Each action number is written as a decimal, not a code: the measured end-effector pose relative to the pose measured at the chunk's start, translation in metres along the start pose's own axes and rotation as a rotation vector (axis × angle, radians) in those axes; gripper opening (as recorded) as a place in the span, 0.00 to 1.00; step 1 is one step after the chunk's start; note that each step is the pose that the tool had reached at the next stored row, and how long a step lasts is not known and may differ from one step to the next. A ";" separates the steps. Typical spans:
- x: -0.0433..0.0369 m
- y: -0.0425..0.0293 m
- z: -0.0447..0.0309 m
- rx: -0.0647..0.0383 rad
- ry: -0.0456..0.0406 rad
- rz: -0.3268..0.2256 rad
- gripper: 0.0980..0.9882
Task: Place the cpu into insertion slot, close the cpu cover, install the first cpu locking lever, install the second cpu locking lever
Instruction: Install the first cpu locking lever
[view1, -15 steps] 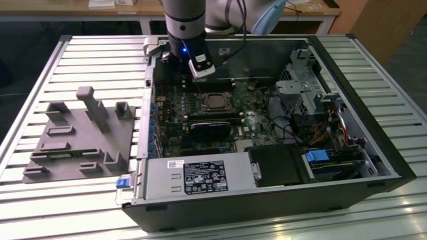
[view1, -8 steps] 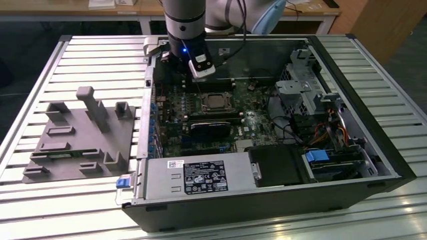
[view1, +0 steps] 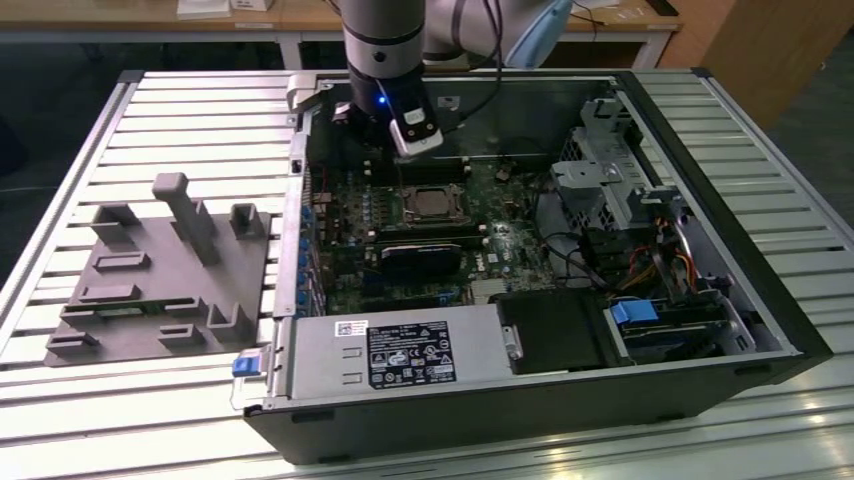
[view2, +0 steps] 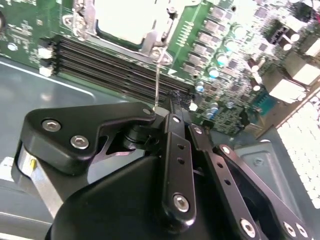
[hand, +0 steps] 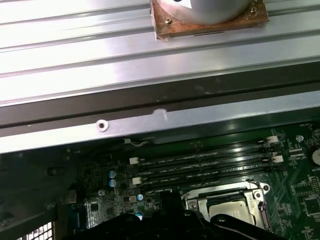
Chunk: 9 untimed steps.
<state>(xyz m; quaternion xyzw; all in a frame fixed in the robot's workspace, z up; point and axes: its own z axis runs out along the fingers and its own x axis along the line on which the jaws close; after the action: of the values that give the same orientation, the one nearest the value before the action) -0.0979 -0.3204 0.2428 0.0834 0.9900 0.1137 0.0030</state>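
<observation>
1. Looking over the open computer case (view1: 747, 330) in the exterior view, I see the gripper (view1: 414, 150) hanging low over the motherboard (view1: 350, 235). The insertion slot (view1: 400, 212) is just below its tip. The cpu (view1: 430, 203) lies flat in that slot with its grey metal top facing up. Being square, it has no long axis to speak of. The first step looks done to me.
2. In the second wrist view the cpu (view2: 125, 17) sits just beyond the gripper (view2: 162, 111). The cpu cover (view2: 150, 44) seems to lie down around it, with the chip showing through the cut-out. A thin locking lever (view2: 157, 80) runs from the socket's nearest corner back to the gripper's tip. Its long axis points at the gripper instead of lying along the socket's edge, so I judge it is not latched yet. The gripper is closed and not pinching that lever.
3. In the first wrist view the cpu (hand: 227, 211) and cpu cover (hand: 197, 204) lie right beside the dark tip of the gripper (hand: 170, 222). The memory slots (hand: 200, 165) are just past them and the case wall (hand: 200, 120) is farther out. The cover looks flat here too, so by my reckoning the two levers are what is left.
</observation>
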 end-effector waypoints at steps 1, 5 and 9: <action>-0.0023 0.0004 0.0000 0.000 0.0001 0.000 0.00; -0.0113 0.0019 0.0003 0.000 0.0005 0.000 0.00; -0.0201 0.0034 0.0005 0.000 0.0009 0.000 0.00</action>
<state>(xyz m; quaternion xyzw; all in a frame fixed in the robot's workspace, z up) -0.0775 -0.3204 0.2428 0.0834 0.9900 0.1136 0.0025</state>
